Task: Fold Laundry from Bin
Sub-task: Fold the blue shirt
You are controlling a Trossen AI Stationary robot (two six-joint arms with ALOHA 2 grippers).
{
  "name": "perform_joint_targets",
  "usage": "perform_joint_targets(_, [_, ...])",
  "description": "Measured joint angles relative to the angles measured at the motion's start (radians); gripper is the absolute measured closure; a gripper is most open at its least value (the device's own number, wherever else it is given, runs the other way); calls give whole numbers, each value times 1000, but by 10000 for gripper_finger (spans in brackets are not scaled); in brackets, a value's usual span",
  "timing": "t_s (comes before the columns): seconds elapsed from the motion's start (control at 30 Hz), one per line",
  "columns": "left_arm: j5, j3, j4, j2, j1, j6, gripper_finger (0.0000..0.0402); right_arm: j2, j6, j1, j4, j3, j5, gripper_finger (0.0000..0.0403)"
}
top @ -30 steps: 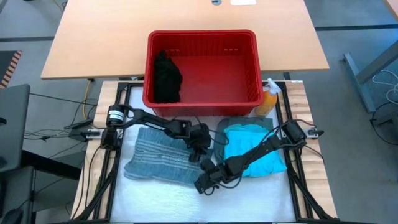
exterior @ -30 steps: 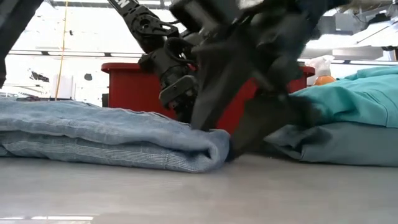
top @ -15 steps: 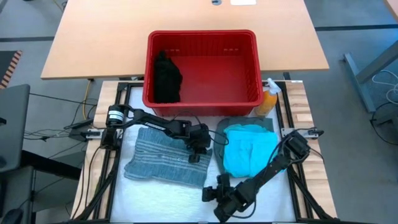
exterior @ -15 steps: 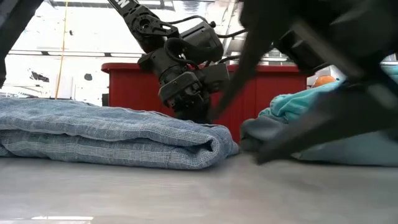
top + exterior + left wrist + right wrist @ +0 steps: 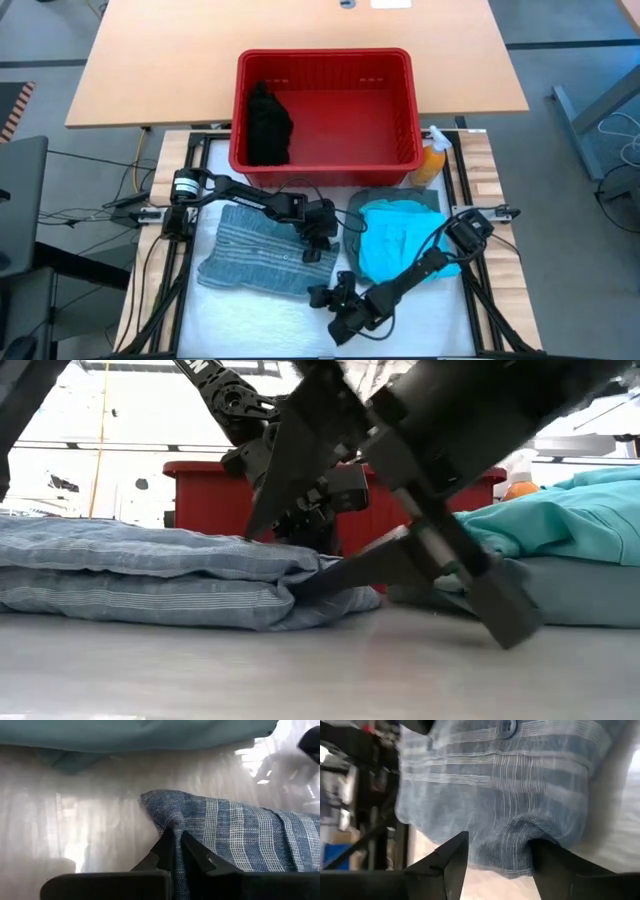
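My left gripper (image 5: 318, 243) is pinched tight on the right-hand edge of the striped cloth (image 5: 258, 263), jaws clenched on a small ridge of fabric, as the left wrist view shows. My right gripper (image 5: 328, 303) sits at about five o'clock from that cloth's middle, jaws spread wide, straddling its near right corner (image 5: 520, 845) without yet biting.

The cloth lies folded flat on the worktop (image 5: 290, 320), just left of the stacked teal garments (image 5: 400, 240) with the grey-green one (image 5: 372, 200) under them. One black garment (image 5: 268, 125) waits in the bin (image 5: 400, 160) at twelve o'clock.

To do this fold well, I judge I should close my right jaws on both layers of that corner, not only the top ply, since a single ply would peel away and skew the fold. Both grips should rise together, level, so the right edge travels as one straight line toward nine o'clock. I would keep the lift low so the limp fabric doesn't sag and drag the lower layers. I'd also watch the teal stack: my right arm crosses close over it and could snag its edge on the way.
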Motion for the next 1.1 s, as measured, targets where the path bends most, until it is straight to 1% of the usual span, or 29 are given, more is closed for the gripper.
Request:
perform_joint_targets(0.03, [6,0,0,0,0,-3,401,0,-23,-11,1,0,-38,188])
perform_joint_targets(0.1, [10,-1,0,-6,0,-13,401,1,-99,-29,1,9,-108,218])
perform_joint_targets(0.17, [11,-3,-1,-16,3,-21,401,2,-164,-41,0,18,-179,277])
perform_joint_targets(0.23, [16,-4,-5,-30,7,-21,401,2,-228,-45,-4,34,-259,353])
perform_joint_targets(0.27, [15,-6,-6,-38,10,-21,401,1,-257,-40,-16,43,-299,374])
perform_joint_targets(0.3, [15,-7,-16,-45,11,-21,400,2,-274,-35,-36,52,-332,380])
perform_joint_targets(0.33, [14,-7,-16,-50,11,-16,397,2,-269,-29,-56,60,-358,378])
perform_joint_targets(0.4, [21,-8,-14,-56,10,19,383,3,-241,-13,-91,64,-372,372])
perform_joint_targets(0.47, [63,-8,-2,-57,10,54,360,2,-217,-2,-117,66,-376,373])
perform_joint_targets(0.53, [93,-8,10,-57,8,56,330,1,-217,4,-127,66,-387,380])
perform_joint_targets(0.6, [77,-7,28,-56,0,55,296,1,-225,6,-127,66,-403,381])
perform_joint_targets(0.7, [17,-6,61,-56,-9,33,244,0,-250,5,-129,66,-420,381])
perform_joint_targets(0.77, [15,-6,78,-56,-10,7,212,0,-252,8,-130,66,-421,381])
perform_joint_targets(0.87, [33,-6,83,-56,-15,-8,174,0,-255,10,-135,65,-422,379])
perform_joint_targets(0.9, [18,-6,78,-56,-20,9,165,0,-261,11,-135,65,-423,379])
perform_joint_targets(0.97, [-46,-5,70,-57,-34,63,151,0,-272,10,-136,65,-426,378])
perform_joint_targets(1.1, [-138,-4,68,-57,-60,124,142,0,-282,10,-137,64,-429,378])
